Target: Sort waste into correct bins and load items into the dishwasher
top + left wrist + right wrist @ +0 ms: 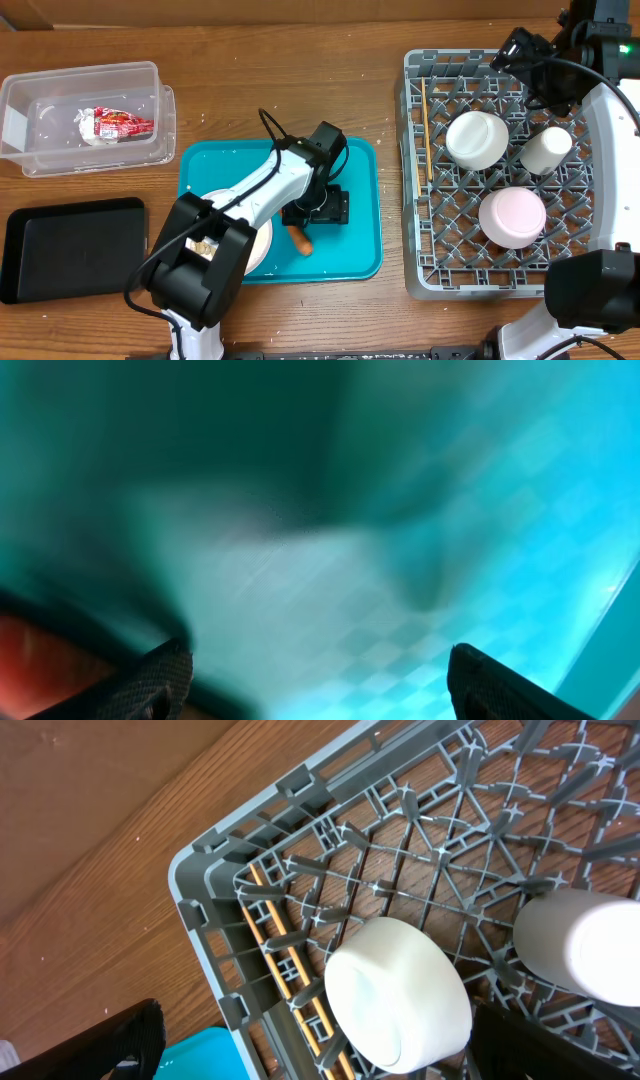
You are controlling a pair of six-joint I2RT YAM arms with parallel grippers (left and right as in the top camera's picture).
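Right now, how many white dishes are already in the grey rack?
3. A bowl sits upper middle of the grey rack, a small cup right of it, and a second bowl nearer the front. The right arm covers the rack's right edge, so another may be hidden.

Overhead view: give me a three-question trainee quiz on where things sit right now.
1. True or false: the carrot lies in the clear tub.
2. How many round dishes stand in the dish rack? A) one B) three C) five
3. Name what lies beside the tissue in that tub.
Key: 1 false, the carrot lies on the teal tray. 2 B. 3 the red-and-white wrapper.
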